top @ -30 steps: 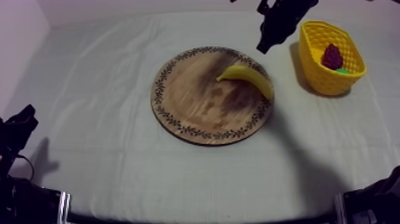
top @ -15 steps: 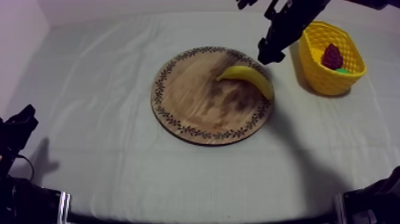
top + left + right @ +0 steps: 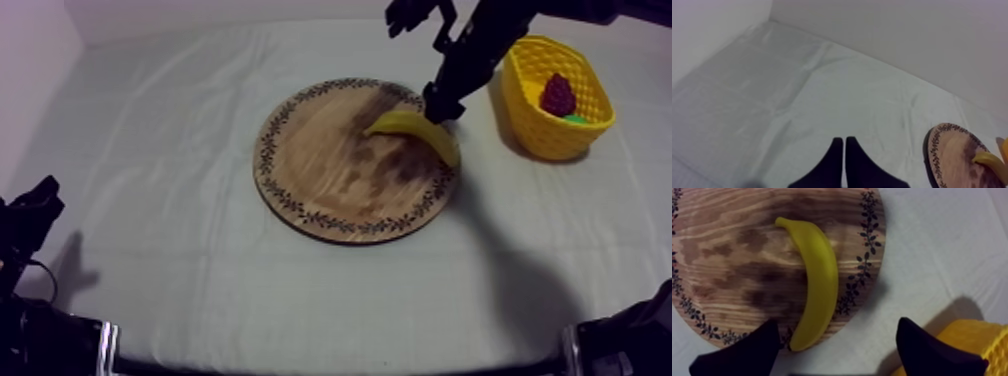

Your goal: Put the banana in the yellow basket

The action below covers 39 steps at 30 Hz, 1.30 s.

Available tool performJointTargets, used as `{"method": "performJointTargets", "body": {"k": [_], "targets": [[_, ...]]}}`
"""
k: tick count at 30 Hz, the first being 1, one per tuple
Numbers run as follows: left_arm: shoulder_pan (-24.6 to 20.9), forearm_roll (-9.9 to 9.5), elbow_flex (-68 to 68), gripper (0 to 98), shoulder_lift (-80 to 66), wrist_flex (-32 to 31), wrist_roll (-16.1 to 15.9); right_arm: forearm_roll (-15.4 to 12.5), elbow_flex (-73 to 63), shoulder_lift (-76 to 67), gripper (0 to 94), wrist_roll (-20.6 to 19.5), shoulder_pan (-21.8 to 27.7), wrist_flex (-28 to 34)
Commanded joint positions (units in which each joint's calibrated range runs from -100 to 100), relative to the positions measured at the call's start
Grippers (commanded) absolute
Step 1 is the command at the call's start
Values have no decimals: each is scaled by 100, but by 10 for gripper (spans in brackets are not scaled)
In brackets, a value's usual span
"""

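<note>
My right arm reaches in from the upper right and slants down to the far edge of the round wooden board with a patterned rim [image 3: 330, 175]. The right gripper [image 3: 440, 105] hangs over the single yellow toy banana [image 3: 415, 128], which lies curved on the board's right part. From the wrist, its two black fingers stand wide apart on either side of the banana's blunt end, gripping nothing. My left gripper [image 3: 844, 146] rests low at the table's left, its fingers pressed together into a narrow wedge around nothing. The one yellow woven basket [image 3: 535, 135] stands just right of the board and holds one small red fruit [image 3: 558, 95]. A green scrap [image 3: 575, 118] beside it is too hidden to identify.
</note>
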Motion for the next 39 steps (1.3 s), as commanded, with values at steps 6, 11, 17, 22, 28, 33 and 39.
{"method": "performJointTargets", "body": {"k": [6,11,17,22,28,33,39], "targets": [[-1,0,4,1,3,0,1,35,-335,650,867,-99,-98,-35],[-1,0,4,1,3,0,1,83,-612,1083,865,-171,-136,-49],[-1,0,4,1,3,0,1,105,-755,1444,858,-203,-145,-100],[-1,0,4,1,3,0,1,162,-824,1679,845,-247,-161,-151],[-1,0,4,1,3,0,1,126,-987,1855,673,-239,-180,-109],[-1,0,4,1,3,0,1,-16,-1154,1919,459,-116,-180,39],[-1,0,4,1,3,0,1,-93,-1267,2035,330,-45,-171,120]]}}
